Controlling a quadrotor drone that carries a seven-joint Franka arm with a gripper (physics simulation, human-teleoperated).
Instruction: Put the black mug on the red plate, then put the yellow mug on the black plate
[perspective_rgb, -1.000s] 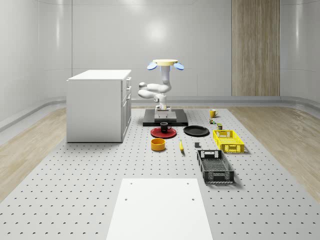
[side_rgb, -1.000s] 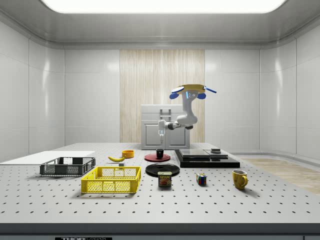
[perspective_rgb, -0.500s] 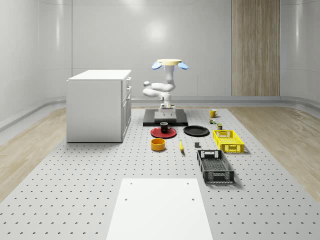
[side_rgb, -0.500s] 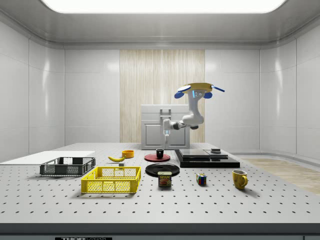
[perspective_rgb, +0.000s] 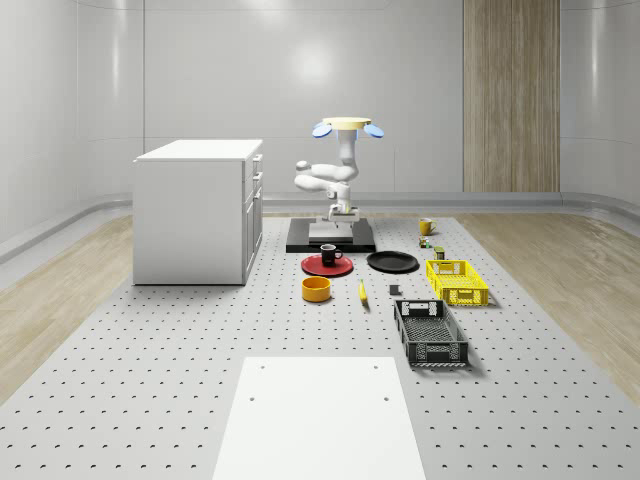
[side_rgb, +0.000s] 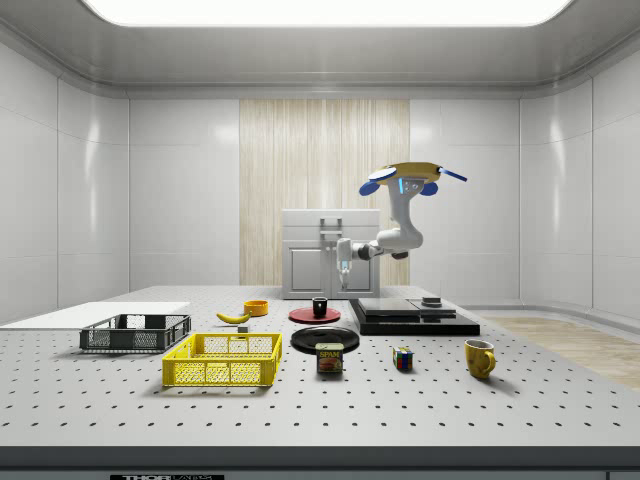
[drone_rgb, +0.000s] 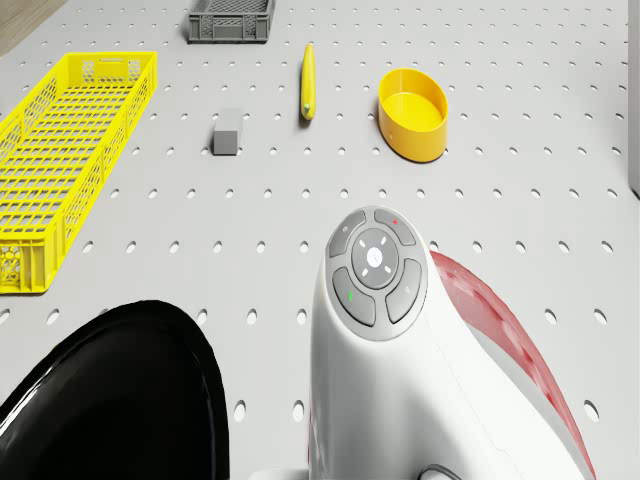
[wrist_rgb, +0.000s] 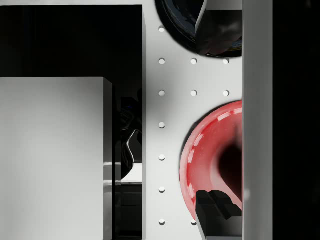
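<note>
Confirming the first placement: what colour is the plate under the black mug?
Red plate, clearest in the whole-scene view.

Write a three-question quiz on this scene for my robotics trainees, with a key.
1. True or false: the black mug stands on the red plate.
2. Which is nearest the yellow mug? A: puzzle cube. B: red plate. C: black mug.
3. Short answer: with its gripper open near the dark platform's edge, does the robot arm hover over that platform or rest on it?

Key: 1 true; 2 A; 3 it hovers.
</note>
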